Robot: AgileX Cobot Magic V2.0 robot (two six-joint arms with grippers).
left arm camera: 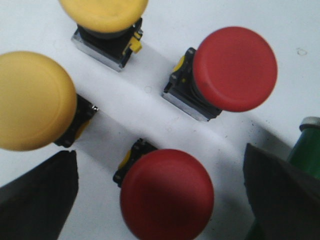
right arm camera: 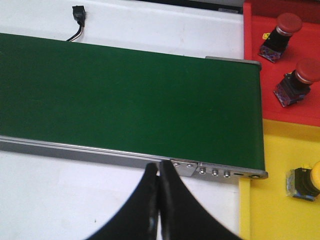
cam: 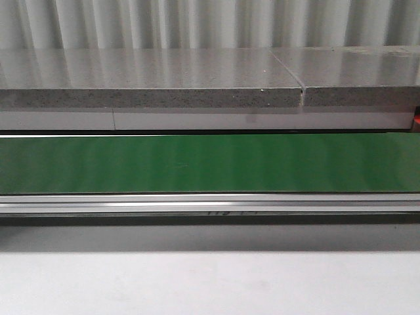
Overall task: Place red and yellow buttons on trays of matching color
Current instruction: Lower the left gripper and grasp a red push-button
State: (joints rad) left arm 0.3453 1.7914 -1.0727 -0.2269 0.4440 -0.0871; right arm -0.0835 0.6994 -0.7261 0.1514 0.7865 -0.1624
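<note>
The left gripper (left arm camera: pixel 160 200) hangs over a cluster of four mushroom-head buttons on a white surface, its fingers spread wide and holding nothing. The nearer red button (left arm camera: pixel 166 194) sits between the two dark fingers, which suggests it is the next pick. The second red button (left arm camera: pixel 232 70) stands a little beyond it. Two yellow buttons remain unsorted: one (left arm camera: pixel 35 100) lies just beside the left finger (left arm camera: pixel 40 195), the other (left arm camera: pixel 105 17) is cut off by the frame edge. The close spacing is the main obstruction (a closing finger could nudge the near yellow cap). A green object with a grey cap (left arm camera: pixel 305 150) stands beside the other finger; its identity cannot be determined.

The right gripper (right arm camera: pixel 159 200) has its fingers pressed together, empty, and hovers over the near edge of the green conveyor belt (right arm camera: pixel 130 100). This position suits receiving items at the belt's end. Beyond that end lie the red tray (right arm camera: pixel 255 75), already holding two red buttons (right arm camera: pixel 280 35) (right arm camera: pixel 299 82), and the yellow tray (right arm camera: pixel 265 200), holding one yellow button (right arm camera: pixel 305 182) at the frame edge.

The front view shows the belt bare, with a grey stone ledge (cam: pixel 151 82) behind it. A black cable connector (right arm camera: pixel 77 17) lies beyond the belt, clear of the working area.
</note>
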